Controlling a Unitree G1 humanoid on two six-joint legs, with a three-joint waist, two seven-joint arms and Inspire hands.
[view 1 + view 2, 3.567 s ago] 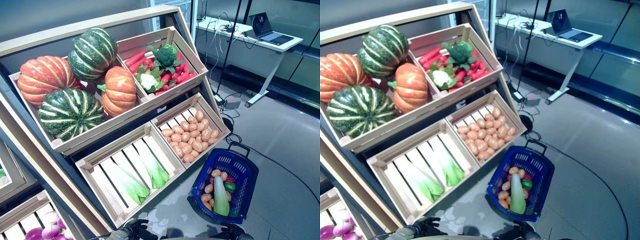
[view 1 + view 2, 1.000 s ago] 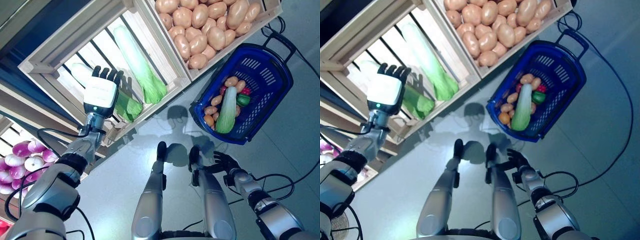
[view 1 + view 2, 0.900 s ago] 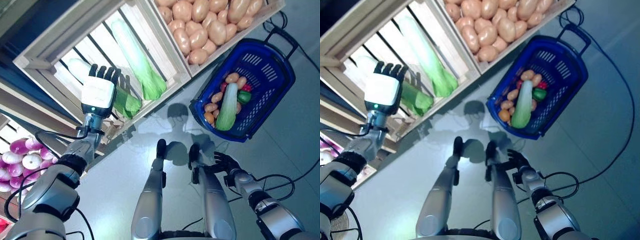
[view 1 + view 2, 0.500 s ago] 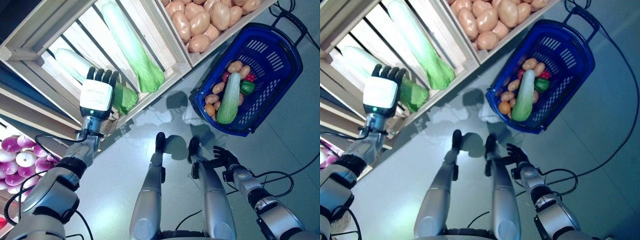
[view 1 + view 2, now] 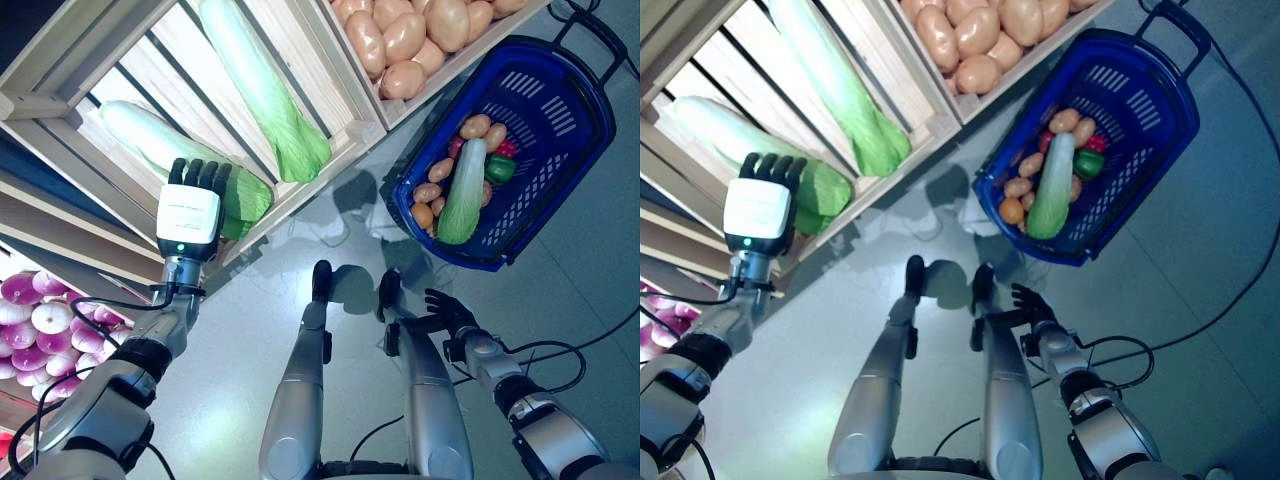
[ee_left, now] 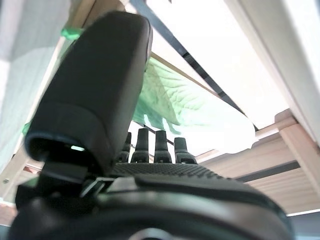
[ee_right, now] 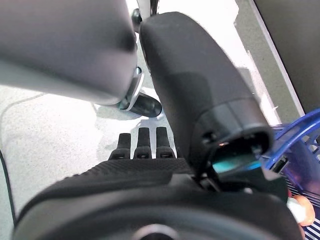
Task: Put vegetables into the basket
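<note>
Two long pale-green cabbages lie in a slatted wooden crate (image 5: 60, 105). My left hand (image 5: 191, 205) is raised in front of the nearer cabbage (image 5: 170, 155), fingers straight and open, just short of its leafy end (image 6: 190, 107). The second cabbage (image 5: 262, 88) lies further right in the same crate. A blue basket (image 5: 560, 120) stands on the floor at the right, holding a cabbage (image 5: 463, 192), potatoes and a green and red vegetable. My right hand (image 5: 448, 312) hangs low near the floor, open and holding nothing.
A crate of potatoes (image 5: 405, 45) sits above the basket. Purple and white onions (image 5: 35, 315) fill a lower crate at the left. A black cable (image 5: 590, 345) runs over the grey floor at the right.
The camera has tilted down from the whole shelf to the lower crates. My left hand has moved across towards the nearer cabbage, drawing close to its leafy end.
</note>
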